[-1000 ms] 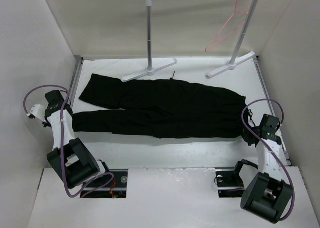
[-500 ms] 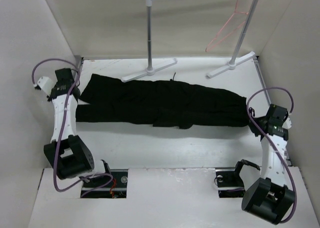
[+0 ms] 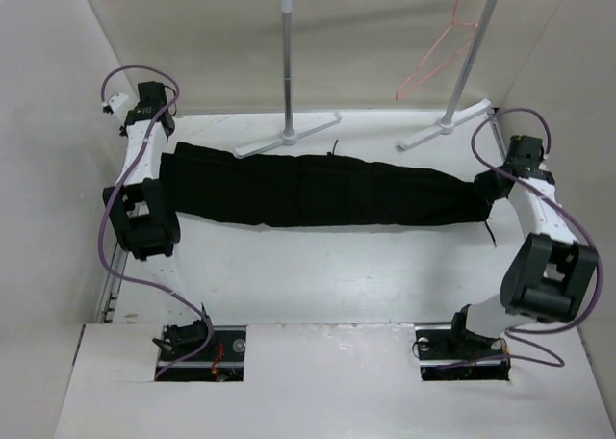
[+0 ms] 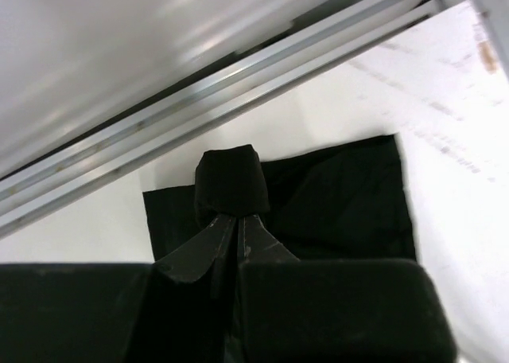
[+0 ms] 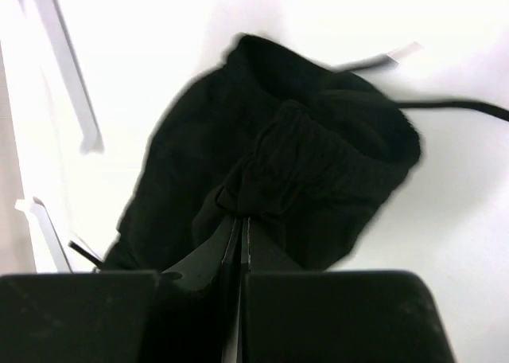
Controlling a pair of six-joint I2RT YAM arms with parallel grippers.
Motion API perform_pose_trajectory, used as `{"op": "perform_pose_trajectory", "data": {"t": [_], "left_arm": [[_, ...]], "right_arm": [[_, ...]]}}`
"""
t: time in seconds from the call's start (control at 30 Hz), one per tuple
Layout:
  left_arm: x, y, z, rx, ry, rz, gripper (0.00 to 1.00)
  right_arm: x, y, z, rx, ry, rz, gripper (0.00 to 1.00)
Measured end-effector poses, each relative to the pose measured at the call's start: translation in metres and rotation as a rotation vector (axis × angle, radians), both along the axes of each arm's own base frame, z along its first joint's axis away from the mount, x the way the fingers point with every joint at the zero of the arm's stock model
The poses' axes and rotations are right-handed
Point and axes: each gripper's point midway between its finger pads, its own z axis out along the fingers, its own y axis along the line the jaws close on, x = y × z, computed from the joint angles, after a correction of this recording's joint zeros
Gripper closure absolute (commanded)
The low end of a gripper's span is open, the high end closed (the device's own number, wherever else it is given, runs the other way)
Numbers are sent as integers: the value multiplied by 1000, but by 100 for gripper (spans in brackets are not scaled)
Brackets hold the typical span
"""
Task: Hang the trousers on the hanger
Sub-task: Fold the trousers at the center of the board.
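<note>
Drawn out in one long dark band across the white counter (image 3: pixel 318 275), the trousers (image 3: pixel 318 193) — leg cuffs to the left, gathered waistband to the right, just in front of the rack's feet. Gripped at both ends.

At the left, cuff fabric bunched over the tips of the left end effector (image 4: pixel 238 224), pressed together on the cloth, close beside the metal rail (image 4: pixel 238 68) at the counter's left edge. At the right, ribbed waistband clamped in the right end effector (image 5: pixel 241 220), likewise squeezed tight on fabric, with the thin drawstring (image 5: pixel 453 105) trailing loose over the counter beside it.

Both arms reaching outward to opposite sides of the counter, with the garment spanning the gap between them.

Farther back, on the silver crossbar of the white-posted rack (image 3: pixel 289 64), the pink-red wire hanger (image 3: pixel 438 59) — hooked on near the right post, tilted, well apart from the trousers below.
</note>
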Motion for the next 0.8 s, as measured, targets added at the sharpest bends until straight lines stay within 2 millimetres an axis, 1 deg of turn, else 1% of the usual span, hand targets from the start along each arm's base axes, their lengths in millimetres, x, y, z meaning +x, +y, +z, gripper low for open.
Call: {"op": "perform_pose_trajectory", "data": {"t": [0.1,0.17,0.23,0.27,0.3,0.37,0.43,0.47,0.53,0.57,0.63,0.67,0.7,0.73,0.8], "left_arm": [[32,0,2,10,-31,-18,100],[49,-1,3,14,-50,-27,100],[67,-2,2,14,-73,-38,99],[74,-2,0,15,-80,-42,96],[81,-3,-4,13,-84,-48,94],[92,-2,-11,16,-94,-53,86],[99,-1,-24,15,-90,-54,75],[101,0,-30,16,-86,-54,68],[104,1,-42,17,-72,-57,52],[104,2,-44,18,-68,-61,46],[103,2,-47,18,-69,-63,40],[100,2,-48,19,-71,-63,39],[92,0,-49,16,-62,-64,38],[79,-2,-52,11,-47,-67,38],[44,-12,-55,-6,-16,-78,36]], "right_arm": [[35,-2,-3,3,4,18,100],[56,-4,-6,7,7,26,100],[79,-6,-7,9,2,37,97],[91,-7,-7,9,-2,42,95],[102,-8,-8,9,-5,45,90],[123,-13,-11,1,-11,47,73],[139,-19,-16,-10,-14,39,59],[143,-21,-19,-14,-11,35,49],[148,-24,-22,-23,-8,34,39],[148,-24,-22,-26,-8,37,36],[149,-21,-18,-31,-16,49,31],[149,-19,-15,-37,-24,59,30],[147,-17,-12,-46,-36,70,29],[142,-12,-9,-53,-43,81,29],[123,-3,-2,-67,-56,102,31]]}}
